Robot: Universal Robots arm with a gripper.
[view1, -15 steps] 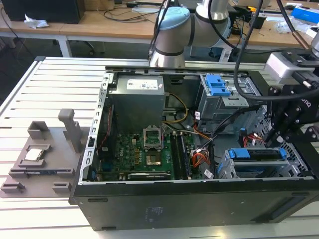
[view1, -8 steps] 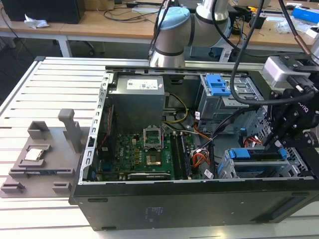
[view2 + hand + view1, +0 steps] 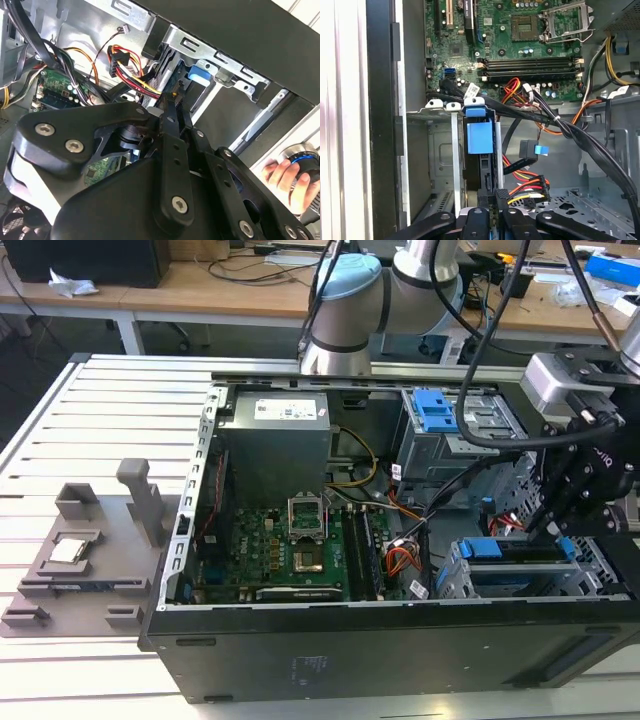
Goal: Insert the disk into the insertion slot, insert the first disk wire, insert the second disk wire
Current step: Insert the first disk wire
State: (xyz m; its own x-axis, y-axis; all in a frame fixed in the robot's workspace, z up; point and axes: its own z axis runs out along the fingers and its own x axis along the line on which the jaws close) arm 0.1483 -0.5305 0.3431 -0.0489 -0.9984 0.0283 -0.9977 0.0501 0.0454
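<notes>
Your fingers [image 3: 479, 220] are clamped on a black wire connector [image 3: 496, 196] (red and yellow leads lie just beside it), right at the end of the disk [image 3: 480, 137]. The disk sits in the insertion slot [image 3: 455, 580], at about 4 o'clock in the computer case [image 3: 300, 660] in the exterior view.

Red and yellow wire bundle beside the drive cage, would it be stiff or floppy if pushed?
Probably floppy: the wire bundle hangs in loose curves. Its black connector looks rigid, likely the firmer spot. Thin strands, so probably light.
</notes>
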